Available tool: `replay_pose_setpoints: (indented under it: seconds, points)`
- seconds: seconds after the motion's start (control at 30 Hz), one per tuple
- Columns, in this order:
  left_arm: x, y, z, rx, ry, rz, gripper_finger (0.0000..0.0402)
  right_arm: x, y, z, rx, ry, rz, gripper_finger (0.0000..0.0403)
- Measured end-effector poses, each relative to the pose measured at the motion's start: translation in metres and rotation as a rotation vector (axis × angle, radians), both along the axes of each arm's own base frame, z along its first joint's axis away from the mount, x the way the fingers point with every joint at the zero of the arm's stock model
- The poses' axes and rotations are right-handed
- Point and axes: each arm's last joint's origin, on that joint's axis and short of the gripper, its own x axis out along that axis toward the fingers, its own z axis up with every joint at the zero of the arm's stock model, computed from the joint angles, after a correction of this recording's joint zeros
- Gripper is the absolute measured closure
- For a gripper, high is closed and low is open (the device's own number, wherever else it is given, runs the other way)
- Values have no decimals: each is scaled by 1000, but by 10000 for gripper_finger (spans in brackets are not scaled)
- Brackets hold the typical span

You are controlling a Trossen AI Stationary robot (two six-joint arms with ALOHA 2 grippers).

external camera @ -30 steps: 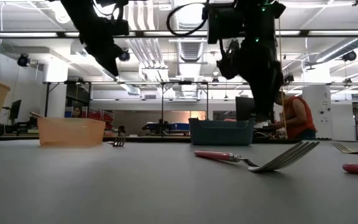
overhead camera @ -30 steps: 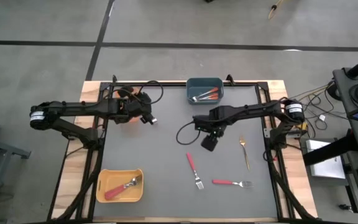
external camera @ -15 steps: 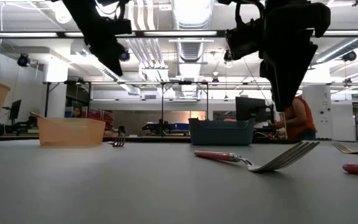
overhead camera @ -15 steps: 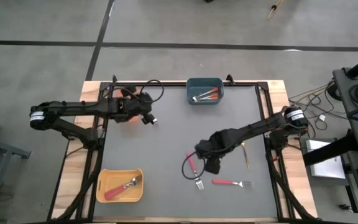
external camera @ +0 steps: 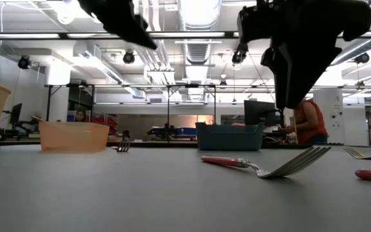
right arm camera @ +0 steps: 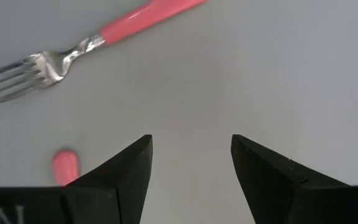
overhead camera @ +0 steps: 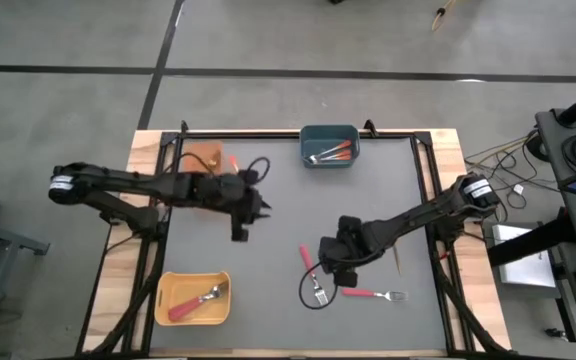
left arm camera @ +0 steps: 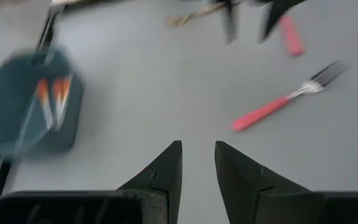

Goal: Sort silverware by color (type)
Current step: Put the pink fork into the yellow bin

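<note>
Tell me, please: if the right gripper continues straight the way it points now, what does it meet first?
Probably bare table mat first. The right gripper, jaws open, points at empty grey surface; the pink-handled fork lies off to one side of that line. Depth is hard to judge.

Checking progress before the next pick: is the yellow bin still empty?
No, the yellow bin already holds a pink-handled spoon.

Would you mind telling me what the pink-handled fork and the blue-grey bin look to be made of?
Pink-handled fork: shiny silver metal head and neck by its glint, with a smooth matte pink handle, probably plastic. Blue-grey bin: likely moulded plastic, judging by its even dull colour and rounded corners.
</note>
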Motion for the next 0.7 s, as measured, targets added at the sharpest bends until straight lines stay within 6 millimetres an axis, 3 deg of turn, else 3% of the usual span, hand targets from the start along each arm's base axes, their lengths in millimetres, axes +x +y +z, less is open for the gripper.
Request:
replay_pose_setpoints:
  seconds: [0.3, 0.47, 0.7]
  points:
    - [22, -39, -12, 5, -63, -142, 324, -18, 17, 4, -177, -84, 80, 193]
    - [40, -48, -30, -18, -65, -148, 324, -34, 11, 20, -253, -189, 90, 193]
    - [70, -56, -58, 37, -128, -199, 324, -57, -3, 39, -227, -429, 114, 193]
